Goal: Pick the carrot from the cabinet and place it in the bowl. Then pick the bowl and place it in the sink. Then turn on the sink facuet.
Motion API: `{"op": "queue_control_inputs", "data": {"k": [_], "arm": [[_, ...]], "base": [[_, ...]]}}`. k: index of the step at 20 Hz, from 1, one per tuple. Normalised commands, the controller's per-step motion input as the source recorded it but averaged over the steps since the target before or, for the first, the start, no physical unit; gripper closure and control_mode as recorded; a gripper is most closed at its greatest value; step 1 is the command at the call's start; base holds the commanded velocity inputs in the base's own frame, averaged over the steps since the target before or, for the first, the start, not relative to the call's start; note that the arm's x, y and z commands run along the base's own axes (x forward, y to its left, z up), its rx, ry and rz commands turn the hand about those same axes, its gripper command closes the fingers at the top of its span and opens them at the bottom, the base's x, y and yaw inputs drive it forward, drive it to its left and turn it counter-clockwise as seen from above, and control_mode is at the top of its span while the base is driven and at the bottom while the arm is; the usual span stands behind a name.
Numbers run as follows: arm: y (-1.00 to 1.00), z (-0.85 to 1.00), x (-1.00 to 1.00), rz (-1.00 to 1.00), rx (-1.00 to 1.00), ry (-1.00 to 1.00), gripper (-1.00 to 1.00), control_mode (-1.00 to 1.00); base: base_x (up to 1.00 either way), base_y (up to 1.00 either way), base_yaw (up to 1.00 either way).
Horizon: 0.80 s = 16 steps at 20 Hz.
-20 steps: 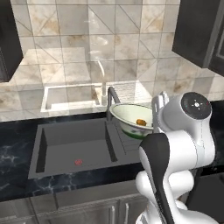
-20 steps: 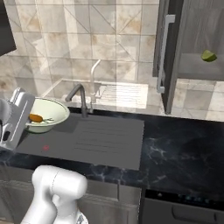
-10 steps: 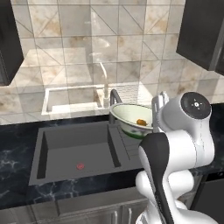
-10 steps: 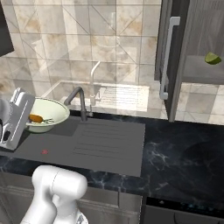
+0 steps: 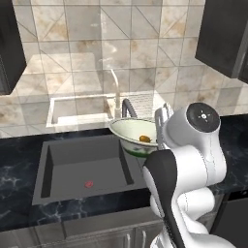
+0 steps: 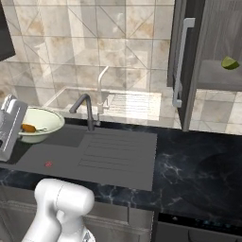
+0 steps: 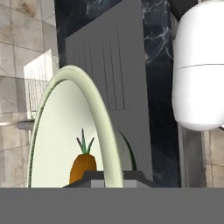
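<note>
The cream-white bowl (image 5: 131, 131) hangs just above the right side of the dark sink (image 5: 72, 162), tilted a little. My gripper (image 5: 161, 127) is shut on its right rim. The orange carrot (image 5: 144, 138) lies inside the bowl. From the right base view the bowl (image 6: 45, 122) with the carrot (image 6: 28, 127) sits at the far left, with the gripper (image 6: 10, 130) on its near edge, left of the curved dark faucet (image 6: 85, 108). In the hand view the bowl's rim (image 7: 99, 114) runs between my fingertips, with the carrot (image 7: 83, 166) close behind. The grey cabinet (image 6: 210, 78) stands open at right.
A green fruit (image 6: 230, 63) rests on the cabinet shelf, beside the long silver handle (image 6: 180, 61). The ribbed drainboard (image 6: 116, 149) lies right of the basin, whose drain has a red spot (image 5: 88, 184). Black marble counter (image 6: 198, 175) surrounds the sink. Black wall cabinets (image 5: 225, 34) hang above.
The bowl, held in my gripper, has drifted slightly left toward the basin. The whole picture has also shifted a little, so the base has moved.
</note>
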Motion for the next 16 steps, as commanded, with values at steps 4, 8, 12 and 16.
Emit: {"op": "queue_control_inputs", "data": {"k": [4, 8, 12, 16], "arm": [[1.0, -0.31, 0.07, 0.02, -0.02, 0.13, 1.0, -1.0], [1.0, -0.52, 0.28, -0.09, -0.05, 0.15, 1.0, -1.0], [0.92, -0.65, 0.34, -0.29, -0.07, 0.1, 1.0, -1.0], [0.34, -0.52, 0.77, -0.35, -0.09, 0.07, 1.0, -1.0]], "base": [[0.0, 0.0, 0.0], [0.0, 0.0, 0.0], [0.0, 0.0, 0.0], [0.0, 0.0, 0.0]]}}
